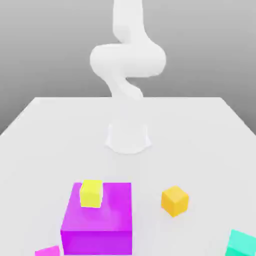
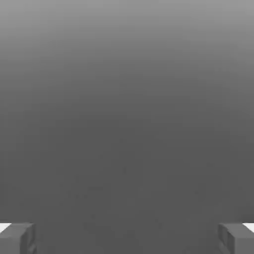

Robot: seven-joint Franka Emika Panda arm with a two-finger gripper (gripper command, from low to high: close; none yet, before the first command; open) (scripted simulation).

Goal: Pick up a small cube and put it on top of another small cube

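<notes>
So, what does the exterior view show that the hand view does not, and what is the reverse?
Exterior view: the white arm, the white table, a big magenta block with a yellow cube on top, an orange cube to the block's right in this view, a small teal cube at the lower right edge, cut by the frame, and a pink piece at the bottom edge.
Hand view: the hand, open, its grey fingertips far apart with nothing between them.
Shared: the plain grey backdrop.
</notes>
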